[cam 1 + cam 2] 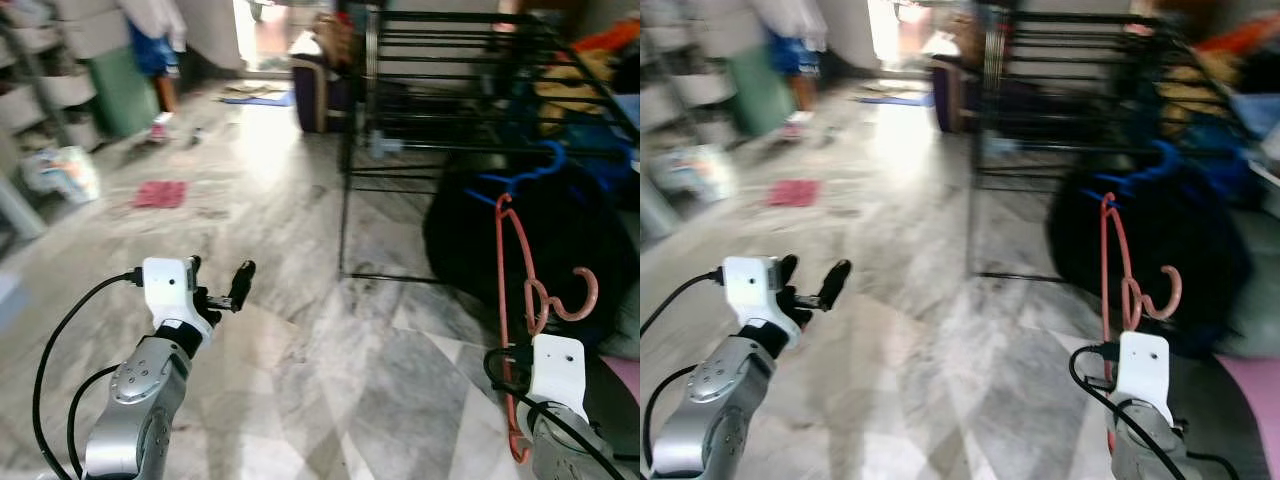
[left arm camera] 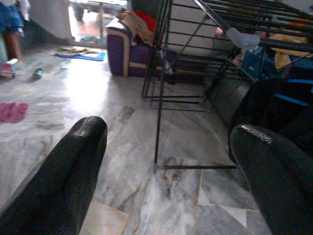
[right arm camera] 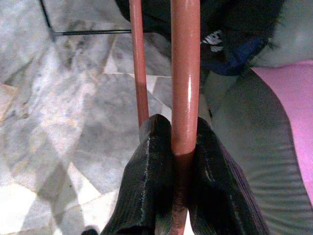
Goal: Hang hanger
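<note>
Both eye views: head cam, fwd & down over marble floor point(image 1: 300, 330) toward black drying rack point(image 1: 450, 90); they share nearly the whole scene. L wrist view: well above floor, facing rack. R wrist view: v. close on red hanger point(image 3: 185, 73), floor behind.

Drying rack point(image 1: 450, 90) ahead, right of centre, standing on floor point(image 1: 300, 330). Dark heap point(image 1: 530, 235) at rack's near right foot, partly under rails. Hanger point(image 1: 515, 300) upright in front of heap, clamped between fingers point(image 3: 151, 176) of right gripper point(image 3: 178, 147) at lower right. Second hanger point(image 1: 525, 170) lying on dark heap, above and behind first. Left gripper point(image 1: 225, 285) at lower left, over floor, jaws apart, well clear of rack. Couch point(image 1: 320, 85) behind rack's left end. Cloth point(image 1: 160, 193) on floor, far left. Person (legs) point(image 1: 160, 60) beyond cloth, beside shelving point(image 1: 50, 90).
</note>
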Tool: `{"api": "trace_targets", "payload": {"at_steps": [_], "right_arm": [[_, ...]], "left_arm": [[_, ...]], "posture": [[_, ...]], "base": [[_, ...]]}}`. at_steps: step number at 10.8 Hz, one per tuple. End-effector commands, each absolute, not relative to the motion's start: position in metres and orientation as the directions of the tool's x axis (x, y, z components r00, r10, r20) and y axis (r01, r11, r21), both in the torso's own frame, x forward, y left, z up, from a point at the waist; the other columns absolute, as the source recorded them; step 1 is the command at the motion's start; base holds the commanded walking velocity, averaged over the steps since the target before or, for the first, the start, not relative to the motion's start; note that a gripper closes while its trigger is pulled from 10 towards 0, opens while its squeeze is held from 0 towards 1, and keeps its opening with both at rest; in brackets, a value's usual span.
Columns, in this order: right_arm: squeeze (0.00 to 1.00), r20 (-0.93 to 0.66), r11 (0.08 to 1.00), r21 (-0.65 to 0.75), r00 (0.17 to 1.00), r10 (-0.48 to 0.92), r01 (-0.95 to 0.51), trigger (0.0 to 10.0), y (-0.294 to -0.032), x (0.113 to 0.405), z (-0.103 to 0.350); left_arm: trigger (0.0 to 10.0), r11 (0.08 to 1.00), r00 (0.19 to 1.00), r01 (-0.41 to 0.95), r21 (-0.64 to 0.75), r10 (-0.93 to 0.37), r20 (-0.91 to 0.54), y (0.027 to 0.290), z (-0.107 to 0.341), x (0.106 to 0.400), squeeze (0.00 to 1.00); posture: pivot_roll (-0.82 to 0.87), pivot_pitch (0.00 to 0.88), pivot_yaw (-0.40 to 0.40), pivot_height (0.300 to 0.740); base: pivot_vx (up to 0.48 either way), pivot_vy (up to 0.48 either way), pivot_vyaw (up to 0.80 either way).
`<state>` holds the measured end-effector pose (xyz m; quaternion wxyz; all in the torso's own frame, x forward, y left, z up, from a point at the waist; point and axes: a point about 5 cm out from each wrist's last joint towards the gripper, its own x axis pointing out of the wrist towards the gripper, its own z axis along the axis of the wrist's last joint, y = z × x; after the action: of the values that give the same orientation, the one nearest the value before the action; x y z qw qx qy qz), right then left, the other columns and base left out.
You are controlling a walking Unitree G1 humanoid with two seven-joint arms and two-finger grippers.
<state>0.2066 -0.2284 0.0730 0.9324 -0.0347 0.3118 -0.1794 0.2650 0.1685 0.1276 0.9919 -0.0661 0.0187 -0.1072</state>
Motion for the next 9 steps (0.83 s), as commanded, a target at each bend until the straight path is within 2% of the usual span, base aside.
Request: {"api": "trace_targets", "payload": {"at_steps": [1, 4, 9], "right_arm": [[0.00, -0.566, 0.942, -0.165, 0.754, -0.334, 0.293, 10.0, -0.2238, 0.2099, 0.0751], [0.00, -0.573, 0.951, -0.141, 0.761, -0.304, 0.274, 10.0, -0.2225, 0.2118, 0.0739], [0.00, -0.567, 0.962, -0.107, 0.780, -0.266, 0.251, 10.0, -0.2148, 0.2190, 0.0782]], "left_arm": [[10.0, 0.971, 0.978, 0.203, -0.122, -0.208, -0.029, 0.1722, 0.1281, 0.2638, 0.00], [10.0, 0.969, 0.976, 0.211, -0.127, -0.217, -0.032, 0.1695, 0.1266, 0.2631, 0.00], [10.0, 0.969, 0.976, 0.210, -0.127, -0.216, -0.034, 0.1673, 0.1266, 0.2636, 0.00]], "posture": [[0.01, 0.032, -0.016, 0.740], [0.01, 0.029, -0.024, 0.740], [0.02, 0.039, -0.033, 0.740]], "base": [[0.326, 0.000, -0.53], [0.354, 0.167, -0.14], [0.283, 0.388, 0.00]]}}
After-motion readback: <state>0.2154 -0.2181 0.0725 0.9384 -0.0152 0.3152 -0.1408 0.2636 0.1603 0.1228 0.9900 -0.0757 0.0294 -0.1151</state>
